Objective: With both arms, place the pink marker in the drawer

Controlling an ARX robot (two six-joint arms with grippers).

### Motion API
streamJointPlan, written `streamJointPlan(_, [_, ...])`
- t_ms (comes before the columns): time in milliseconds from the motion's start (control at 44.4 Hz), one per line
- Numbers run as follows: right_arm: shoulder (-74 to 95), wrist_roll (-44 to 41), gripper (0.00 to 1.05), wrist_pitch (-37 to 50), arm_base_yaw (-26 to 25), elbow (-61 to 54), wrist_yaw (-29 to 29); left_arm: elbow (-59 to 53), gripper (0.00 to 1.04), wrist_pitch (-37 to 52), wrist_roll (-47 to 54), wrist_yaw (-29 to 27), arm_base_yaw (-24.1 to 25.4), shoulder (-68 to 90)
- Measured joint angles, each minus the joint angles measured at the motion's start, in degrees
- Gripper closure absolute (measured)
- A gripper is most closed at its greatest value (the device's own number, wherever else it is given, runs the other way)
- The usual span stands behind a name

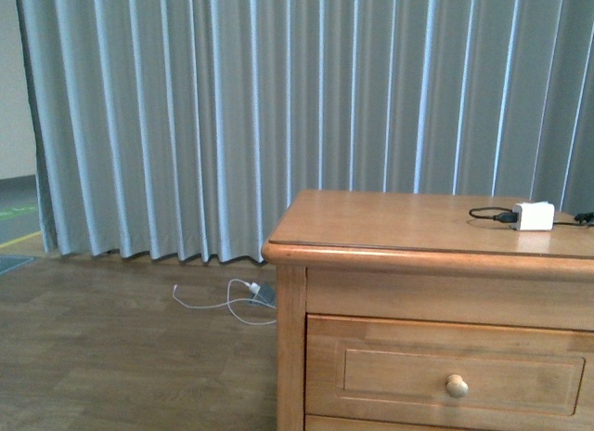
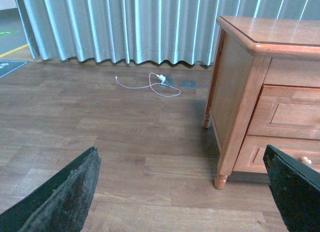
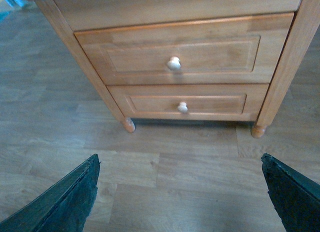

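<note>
The pink marker is out of view in every frame. The drawer (image 1: 450,379), the upper one of the honey-coloured dresser, is closed, with a round knob (image 1: 456,385); it also shows in the right wrist view as drawer (image 3: 182,54) above a similar lower drawer (image 3: 186,103). My right gripper (image 3: 182,192) hangs open over the wooden floor in front of the dresser, holding nothing. My left gripper (image 2: 185,192) is open too, above the floor beside the dresser's left side (image 2: 230,87), also holding nothing. Neither arm appears in the front view.
A white charger block (image 1: 534,215) with a black cable lies on the dresser top (image 1: 390,222). Grey curtains (image 1: 278,106) hang behind. A white cable and plug (image 2: 157,82) lie on the floor near the curtain. Dresser feet (image 3: 128,125) stand on the floor.
</note>
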Motion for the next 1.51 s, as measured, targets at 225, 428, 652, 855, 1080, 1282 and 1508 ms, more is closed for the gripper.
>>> streamJointPlan(225, [-1.9,-5.7,0.30,24.1,1.1,-9.2,10.8,0.0,0.06,0.0,0.0,0.0,0.0,0.0])
streamJointPlan(428, [-7.7,-8.0,0.65,27.6,-3.9,-12.5,6.3,0.0,0.06,0.0,0.0,0.0,0.0,0.0])
streamJointPlan(652, [-13.3,-8.5,1.04,23.8,-4.0,-14.6,6.1,0.0,0.06,0.0,0.0,0.0,0.0,0.0])
streamJointPlan(855, [-18.1,-8.6,1.03,22.3,-4.0,-17.4,6.1,0.0,0.06,0.0,0.0,0.0,0.0,0.0])
streamJointPlan(1080, [-23.6,-8.6,1.03,17.2,-4.1,-17.4,6.1,0.0,0.06,-0.1,0.0,0.0,0.0,0.0])
streamJointPlan(1282, [-28.0,-8.6,1.03,12.7,-4.1,-17.4,6.1,0.0,0.06,-0.1,0.0,0.0,0.0,0.0])
streamJointPlan(1508, [-38.8,-8.6,1.03,0.4,-4.1,-17.3,6.0,0.0,0.06,-0.1,0.0,0.0,0.0,0.0])
